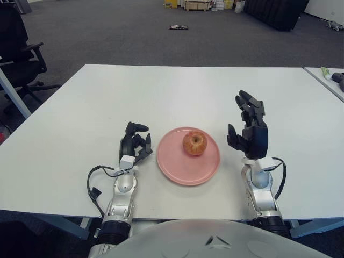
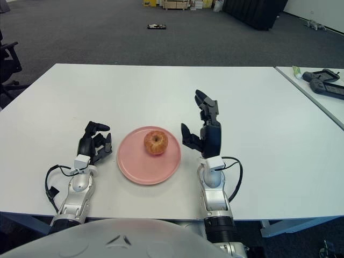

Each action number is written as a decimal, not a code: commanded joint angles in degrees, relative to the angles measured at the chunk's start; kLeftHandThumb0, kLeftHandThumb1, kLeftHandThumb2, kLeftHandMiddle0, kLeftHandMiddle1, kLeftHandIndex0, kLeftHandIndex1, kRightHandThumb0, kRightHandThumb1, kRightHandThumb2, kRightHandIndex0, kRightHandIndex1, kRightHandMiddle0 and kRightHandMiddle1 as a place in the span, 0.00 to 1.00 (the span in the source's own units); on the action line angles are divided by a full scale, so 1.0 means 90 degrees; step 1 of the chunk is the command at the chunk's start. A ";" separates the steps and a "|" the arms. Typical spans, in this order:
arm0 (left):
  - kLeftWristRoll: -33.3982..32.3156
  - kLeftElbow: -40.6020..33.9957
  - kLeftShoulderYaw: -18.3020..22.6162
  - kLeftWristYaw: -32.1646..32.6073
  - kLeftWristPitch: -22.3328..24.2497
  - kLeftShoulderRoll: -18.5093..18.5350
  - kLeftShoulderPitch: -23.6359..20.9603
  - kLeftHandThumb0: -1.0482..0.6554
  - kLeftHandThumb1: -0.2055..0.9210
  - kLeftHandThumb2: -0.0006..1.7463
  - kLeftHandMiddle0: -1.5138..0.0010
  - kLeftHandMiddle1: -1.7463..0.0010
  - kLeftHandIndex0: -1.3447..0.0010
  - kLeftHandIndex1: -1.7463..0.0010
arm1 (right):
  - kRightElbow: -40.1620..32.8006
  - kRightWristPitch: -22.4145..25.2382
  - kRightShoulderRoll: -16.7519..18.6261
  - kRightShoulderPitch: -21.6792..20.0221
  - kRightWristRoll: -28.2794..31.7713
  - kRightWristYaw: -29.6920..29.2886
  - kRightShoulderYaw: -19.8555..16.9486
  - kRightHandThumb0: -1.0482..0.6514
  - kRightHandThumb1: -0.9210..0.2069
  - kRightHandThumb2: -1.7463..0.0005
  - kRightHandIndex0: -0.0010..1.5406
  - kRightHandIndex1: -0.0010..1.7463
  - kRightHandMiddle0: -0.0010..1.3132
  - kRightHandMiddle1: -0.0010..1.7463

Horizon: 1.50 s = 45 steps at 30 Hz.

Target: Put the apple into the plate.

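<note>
A red-yellow apple sits upright on the pink plate, slightly toward its far side, at the near middle of the white table. My right hand is just right of the plate, raised, fingers spread open, holding nothing and apart from the apple. My left hand shows just left of the plate, fingers curled, holding nothing.
A second table with a dark device stands at the far right. A black office chair is at the far left. Boxes and dark objects lie on the carpet far behind.
</note>
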 commanded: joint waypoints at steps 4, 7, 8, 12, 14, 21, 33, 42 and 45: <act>-0.0043 0.0072 0.0011 -0.0057 0.0184 0.0024 0.0065 0.38 0.70 0.56 0.46 0.00 0.70 0.00 | 0.0166 0.0028 0.0222 -0.0062 -0.0586 -0.0538 -0.0205 0.40 0.09 0.61 0.27 0.65 0.17 0.96; -0.0032 0.0066 0.0007 -0.0056 0.0198 0.0026 0.0064 0.38 0.70 0.56 0.46 0.00 0.70 0.00 | 0.0262 0.0170 0.0274 -0.0047 -0.1062 -0.0918 -0.0282 0.40 0.13 0.58 0.32 0.73 0.20 0.99; -0.0031 0.0064 0.0006 -0.0056 0.0200 0.0026 0.0063 0.38 0.71 0.56 0.46 0.00 0.70 0.00 | 0.0286 0.0190 0.0281 -0.0048 -0.1143 -0.0987 -0.0290 0.40 0.14 0.57 0.33 0.76 0.21 0.99; -0.0027 0.0056 0.0005 -0.0050 0.0199 0.0022 0.0064 0.38 0.71 0.56 0.46 0.00 0.70 0.00 | 0.0605 0.0225 0.0225 -0.0069 -0.1409 -0.1232 -0.0299 0.39 0.19 0.53 0.40 0.87 0.25 1.00; -0.0025 0.0046 0.0005 -0.0043 0.0205 0.0014 0.0066 0.38 0.71 0.56 0.46 0.00 0.70 0.00 | 0.0760 0.0328 0.0158 -0.0060 -0.1443 -0.1237 -0.0295 0.39 0.21 0.51 0.44 0.94 0.26 1.00; -0.0050 0.0012 0.0010 -0.0048 0.0202 -0.0008 0.0076 0.38 0.71 0.56 0.46 0.00 0.70 0.00 | 0.0831 0.0678 0.0151 0.0076 -0.0911 -0.0799 -0.0163 0.39 0.23 0.50 0.53 0.99 0.27 1.00; -0.0071 -0.0091 0.0011 -0.0059 0.0296 -0.0034 0.0116 0.38 0.72 0.55 0.47 0.00 0.71 0.00 | 0.1253 0.1143 0.0012 0.0083 -0.0368 -0.0180 -0.0184 0.39 0.24 0.49 0.61 1.00 0.27 1.00; -0.0056 -0.0047 0.0015 -0.0059 0.0220 -0.0003 0.0104 0.38 0.73 0.54 0.47 0.00 0.71 0.00 | 0.1087 0.1736 0.0017 0.0209 -0.0222 0.0073 -0.0168 0.39 0.25 0.48 0.65 1.00 0.28 1.00; -0.0061 -0.0037 0.0016 -0.0073 0.0210 0.0008 0.0100 0.38 0.73 0.54 0.47 0.00 0.71 0.00 | 0.1039 0.1867 0.0029 0.0239 -0.0193 0.0092 -0.0164 0.39 0.26 0.47 0.64 1.00 0.29 1.00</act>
